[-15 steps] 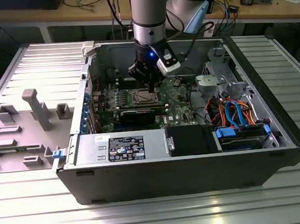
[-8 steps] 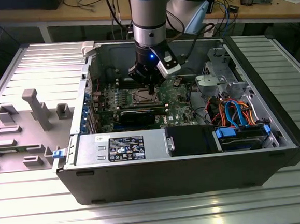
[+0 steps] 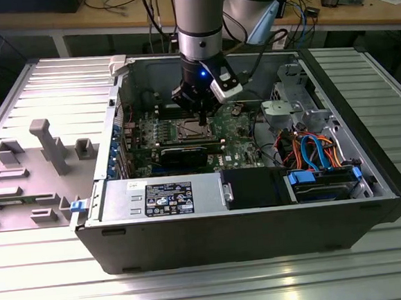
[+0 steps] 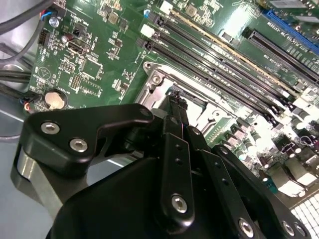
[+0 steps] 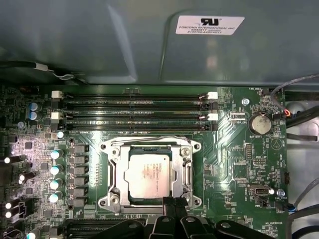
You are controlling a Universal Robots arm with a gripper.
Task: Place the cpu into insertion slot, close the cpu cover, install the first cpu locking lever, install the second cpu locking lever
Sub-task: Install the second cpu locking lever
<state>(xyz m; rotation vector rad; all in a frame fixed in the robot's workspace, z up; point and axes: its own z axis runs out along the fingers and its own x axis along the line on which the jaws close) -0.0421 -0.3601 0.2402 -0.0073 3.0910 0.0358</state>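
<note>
the arm hangs down into the open computer case (image 3: 369,171), and the gripper (image 3: 199,110) hovers right over the insertion slot (image 3: 193,128) on the green motherboard (image 3: 244,129). in the first wrist view the cpu (image 5: 148,175) is seated in the insertion slot (image 5: 149,174), silver top up, and the cpu cover (image 5: 115,172) lies flat around it, its window framing the chip. so the chip is in and the frame is down.

the gripper (image 5: 169,201) pokes in at the slot's edge beside one set of memory slots (image 5: 134,107), its two fingertips pressed together with no visible gap and nothing seen between them. in the second wrist view the gripper (image 4: 175,94) points down at the same metal frame (image 4: 158,79), tips just above or touching it; which one, the pictures can't settle.

whether either locking lever is latched is hard to say; thin metal runs along the frame's sides, but the hooks are too small to read.

what could go wrong here? a thin lever could slide off closed tips if they push at an angle, springing back up. pushing on the frame rather than a lever would load the cpu and the slot's contacts below. and the memory slots sit just beyond the slot, so a sideways drift could snag them or the small capacitors (image 5: 55,169) beside the frame.
</note>
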